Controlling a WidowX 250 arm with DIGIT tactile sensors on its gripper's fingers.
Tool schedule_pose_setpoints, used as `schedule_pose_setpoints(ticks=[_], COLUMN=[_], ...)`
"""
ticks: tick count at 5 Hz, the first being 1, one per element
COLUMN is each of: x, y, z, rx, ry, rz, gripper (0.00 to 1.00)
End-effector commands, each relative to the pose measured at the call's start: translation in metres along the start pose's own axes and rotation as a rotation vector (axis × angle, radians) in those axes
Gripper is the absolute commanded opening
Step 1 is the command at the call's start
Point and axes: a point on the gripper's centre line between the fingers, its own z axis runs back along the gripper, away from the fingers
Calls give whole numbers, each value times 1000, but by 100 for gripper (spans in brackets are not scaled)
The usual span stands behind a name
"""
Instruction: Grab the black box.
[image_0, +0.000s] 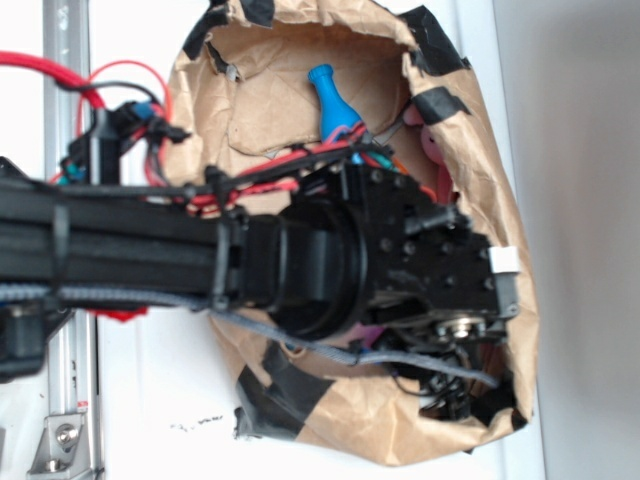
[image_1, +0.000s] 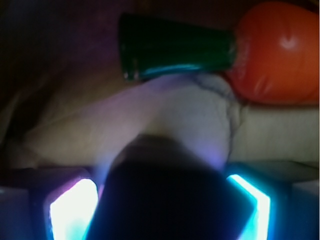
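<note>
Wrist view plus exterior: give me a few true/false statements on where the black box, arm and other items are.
1. The black box sits between the glowing fingers in the wrist view. True.
2. An orange toy with a dark green top lies beyond the box. True.
3. The blue bottle-shaped toy is held by the gripper. False: it lies apart, in the far part of the paper-lined bin.
4. The arm is parked outside the bin. False: it reaches in over it.

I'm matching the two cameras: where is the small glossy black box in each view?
Exterior: not visible; the arm hides the gripper's spot.
Wrist: the black box fills the bottom centre between the glowing fingers.
Shared landmark: the crumpled brown paper.
</note>
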Motion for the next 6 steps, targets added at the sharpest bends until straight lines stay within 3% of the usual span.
schedule_pose_setpoints(ticks=[1,2,3,5,6], x=[-27,-24,-22,-26,-21], y=[-10,0,22,51,52], z=[10,22,57,101,101], rx=[-29,11,71,-10,-47], ry=[30,-23,-145,-187,-218], rz=[-42,-37,-8,45,69], gripper=[0,0,0,100,100])
